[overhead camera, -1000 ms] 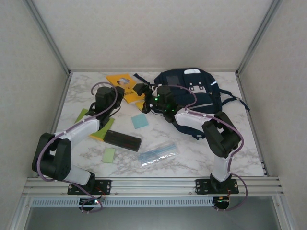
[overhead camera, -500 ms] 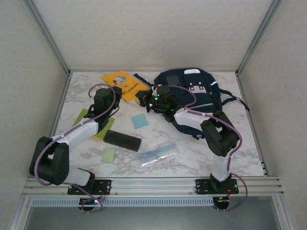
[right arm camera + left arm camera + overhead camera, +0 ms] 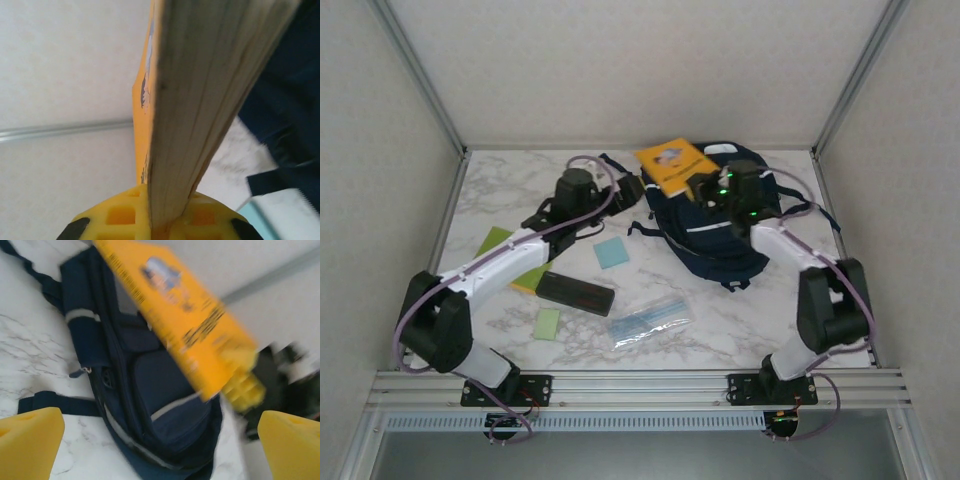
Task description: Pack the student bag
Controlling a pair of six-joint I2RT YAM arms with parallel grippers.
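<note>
We see the marble counter (image 3: pixel 490 190) carrying the student bag (image 3: pixel 720 245), which lies flat right of centre toward the back. Its far end is partly hidden under a yellow book (image 3: pixel 672 167), and the left wrist view cuts off its lower end. The book is held tilted above the bag, its cover print too blurred to read. The right pincer (image 3: pixel 705 187) pinches the book's edge between its 2 fingers. The left pincer (image 3: pixel 635 188), just left of the bag, is spread wide.
</note>
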